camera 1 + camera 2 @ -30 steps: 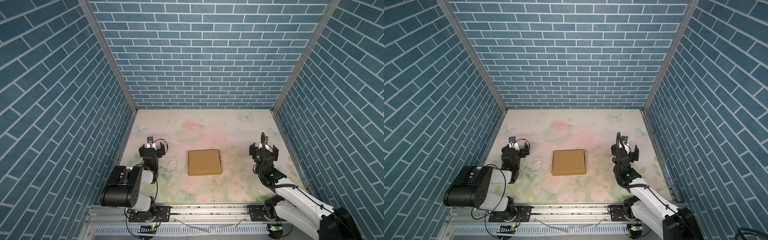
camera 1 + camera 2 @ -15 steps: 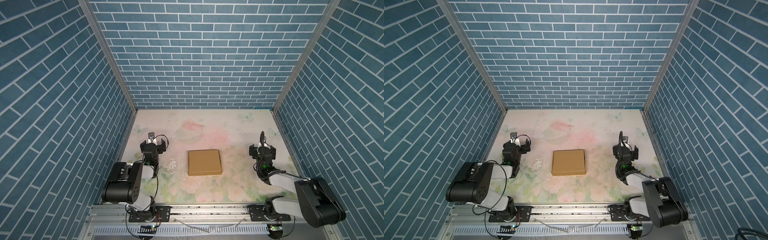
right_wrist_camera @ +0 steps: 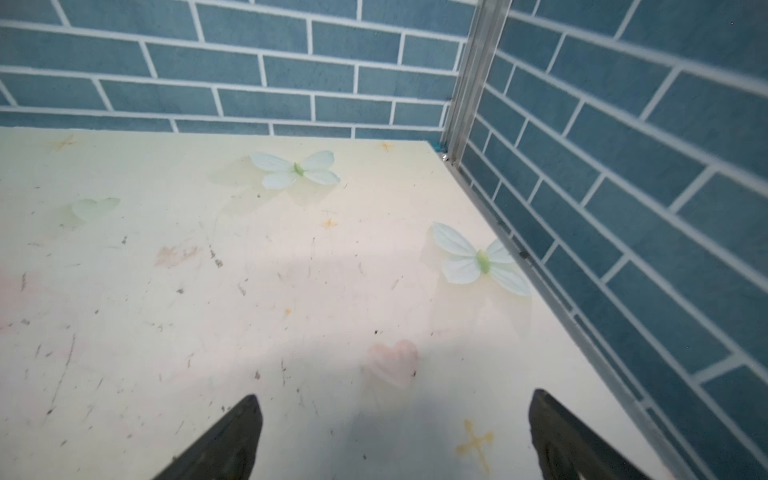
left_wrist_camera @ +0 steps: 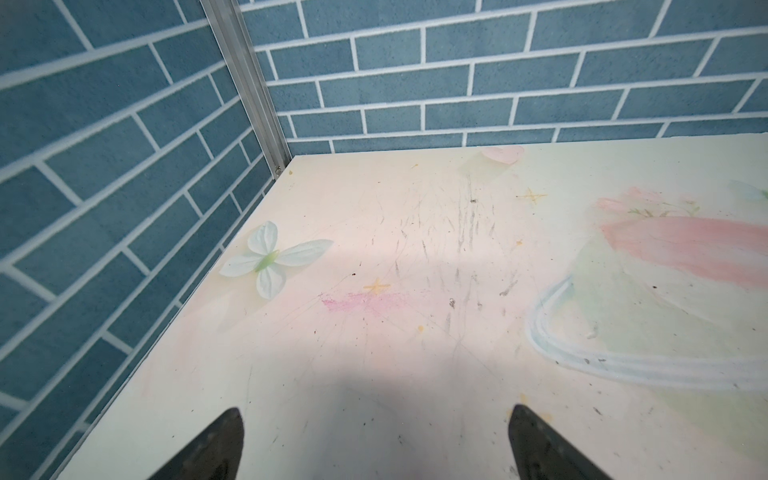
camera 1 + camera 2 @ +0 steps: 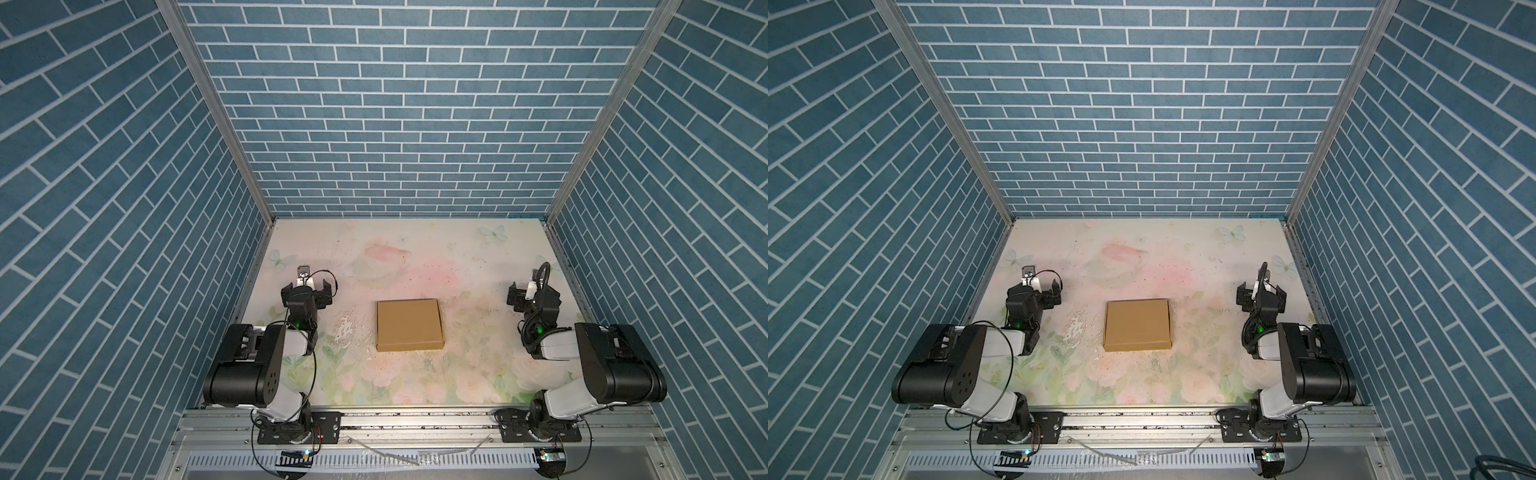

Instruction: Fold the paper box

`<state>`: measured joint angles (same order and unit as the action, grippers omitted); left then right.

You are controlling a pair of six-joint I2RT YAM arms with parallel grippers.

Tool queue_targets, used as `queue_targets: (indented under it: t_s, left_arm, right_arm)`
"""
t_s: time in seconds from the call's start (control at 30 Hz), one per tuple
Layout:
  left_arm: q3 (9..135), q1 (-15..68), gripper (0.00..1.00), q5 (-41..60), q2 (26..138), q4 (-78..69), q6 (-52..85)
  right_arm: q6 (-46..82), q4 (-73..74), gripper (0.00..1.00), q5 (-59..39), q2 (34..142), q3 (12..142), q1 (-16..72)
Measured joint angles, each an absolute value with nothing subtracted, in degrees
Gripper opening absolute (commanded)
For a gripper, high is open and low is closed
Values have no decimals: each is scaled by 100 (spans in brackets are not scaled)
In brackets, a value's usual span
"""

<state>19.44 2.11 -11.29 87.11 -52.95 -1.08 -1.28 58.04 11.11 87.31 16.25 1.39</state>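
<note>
The paper box (image 5: 409, 330) lies folded shut on the table (image 5: 457, 257), between the left gripper (image 5: 307, 289) and right gripper (image 5: 532, 293), well apart from each (both spread wide, holding nothing).

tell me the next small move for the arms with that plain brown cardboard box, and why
Probably none on the plain brown cardboard box: it lies closed and squarish in the middle of the floral table, with no loose flap that I can see. The left gripper and right gripper are open and empty, well apart from it on either side. I would just lower both arms to rest.
</note>
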Motion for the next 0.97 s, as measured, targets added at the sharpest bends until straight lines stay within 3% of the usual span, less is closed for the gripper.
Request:
queue_targets:
  t_s: [0.97]
  left_arm:
    - [1949, 211, 100, -1127, 8711, -5251, -108]
  right_arm:
    - [172, 5098, 99, 766, 8799, 2003, -40]
